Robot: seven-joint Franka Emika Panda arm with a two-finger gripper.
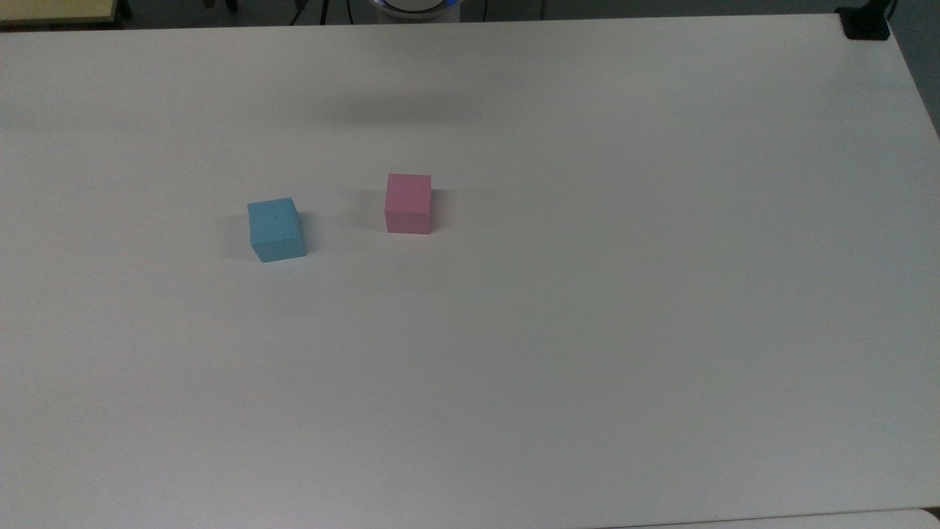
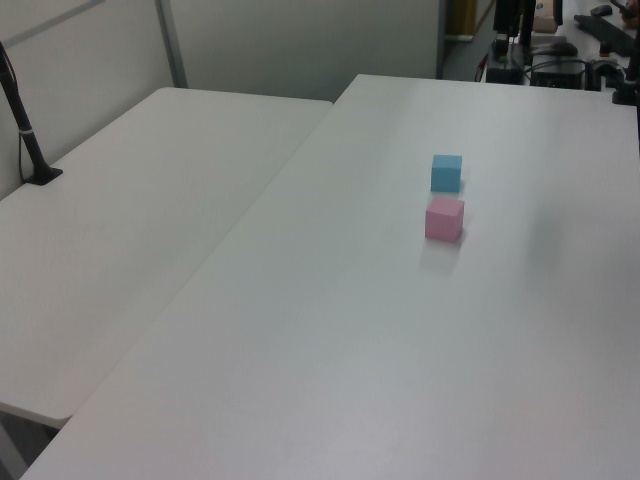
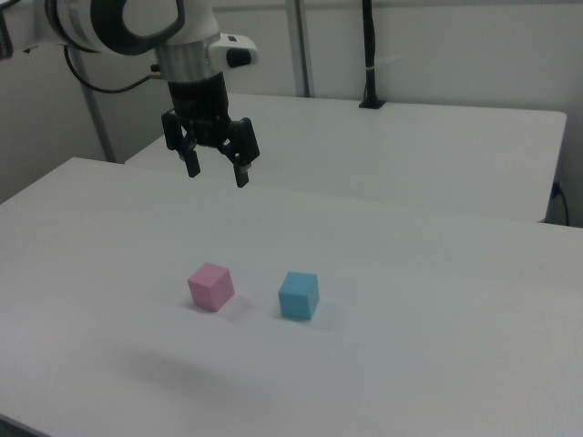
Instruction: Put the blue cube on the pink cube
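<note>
The fingers (image 3: pixel 216 172) hang spread and empty, well above the surface (image 3: pixel 437 300). The pink cube sits below them, seemingly just beside the blue cube; a careless descent could nudge either.

The arm (image 3: pixel 127 23) is glossy white with rounded casings and a dark grey ring at the joint, and a thin black cable trails off behind it. Its wrist narrows to a grey-white collar with a small white box on one side. Below that sits the black gripper (image 3: pixel 217 173), a blocky body ending in two short black fingers (image 3: pixel 241 173), the jaws standing apart.
</note>
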